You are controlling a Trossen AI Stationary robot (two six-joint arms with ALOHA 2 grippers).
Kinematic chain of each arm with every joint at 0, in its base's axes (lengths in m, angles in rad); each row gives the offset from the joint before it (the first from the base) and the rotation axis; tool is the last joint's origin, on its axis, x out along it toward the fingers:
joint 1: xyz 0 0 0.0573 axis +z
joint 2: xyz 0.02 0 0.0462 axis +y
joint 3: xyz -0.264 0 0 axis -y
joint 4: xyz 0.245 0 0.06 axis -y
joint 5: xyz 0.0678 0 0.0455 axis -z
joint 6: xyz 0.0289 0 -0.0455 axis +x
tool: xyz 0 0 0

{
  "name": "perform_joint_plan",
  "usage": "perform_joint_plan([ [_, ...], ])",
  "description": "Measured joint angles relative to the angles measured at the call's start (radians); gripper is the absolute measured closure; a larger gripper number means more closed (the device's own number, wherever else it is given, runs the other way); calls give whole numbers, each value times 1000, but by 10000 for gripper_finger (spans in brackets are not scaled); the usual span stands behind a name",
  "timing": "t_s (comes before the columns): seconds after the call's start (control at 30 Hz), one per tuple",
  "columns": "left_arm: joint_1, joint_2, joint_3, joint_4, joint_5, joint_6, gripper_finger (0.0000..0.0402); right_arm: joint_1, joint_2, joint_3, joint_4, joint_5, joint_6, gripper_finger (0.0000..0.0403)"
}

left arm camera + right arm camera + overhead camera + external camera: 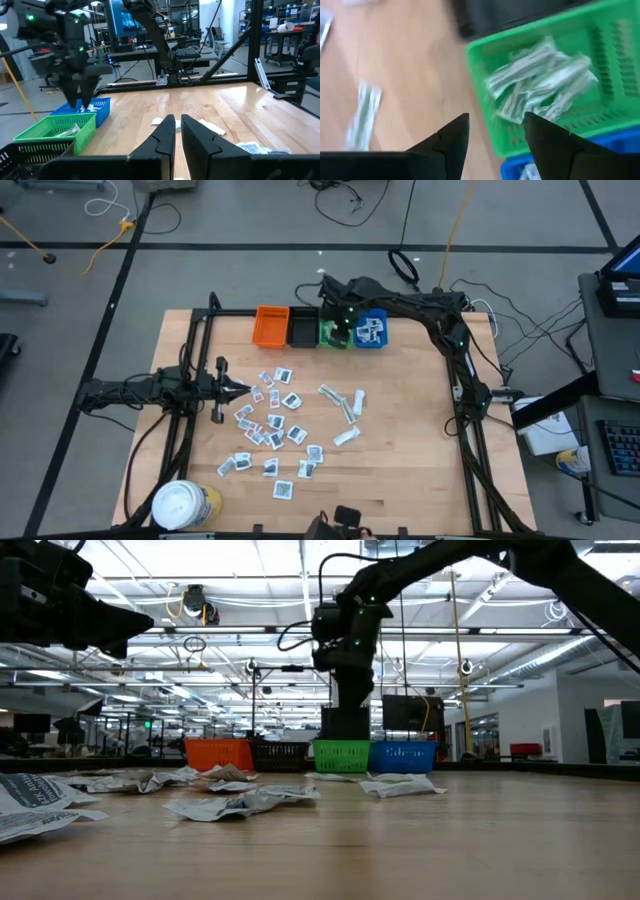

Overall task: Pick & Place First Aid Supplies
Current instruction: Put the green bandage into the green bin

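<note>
Green plastic, slotted and rectangular, is what the right gripper (492,132) hangs over: the green basket-style bin (333,334) sits third in a row at the far edge of the pale wooden table (420,470), between a black bin (302,328) and a blue bin (372,330), with an orange bin (270,326) at the row's end. The right gripper's fingers stand spread with nothing between them, and in the right wrist view a heap of long pale green-white strip wrappers (540,80) lies inside the green bin. That gripper hovers near the bin's front edge rather than its middle, so I judge that a packet let go here could catch the rim and slide onto the wood; a low pull-away could also nudge the light bin out of line. The remaining first aid supplies, white squarish sachets with dark print (270,425), lie scattered mid-table, with a few strip wrappers (342,405) beside them. They are flat and overlap, so a pinch may lift two or slip off. The left gripper (240,389), clenched on nothing, waits at the scatter's left edge and could crowd the next reach. A white-lidded yellow round tub (185,504) stands at the near left corner. The sachets' print is too small to read, and no brand or label is legible anywhere.
</note>
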Motion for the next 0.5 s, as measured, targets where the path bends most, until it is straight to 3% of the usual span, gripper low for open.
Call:
perform_joint_plan([
  [0.27,0,0,0,0,0,0,364,23,-11,0,-63,3,-574,232],
  [0.37,0,0,0,0,0,0,364,23,-11,0,-53,-8,-701,235],
  [0.5,0,0,0,0,0,0,364,27,-11,0,-57,-36,-751,238],
])
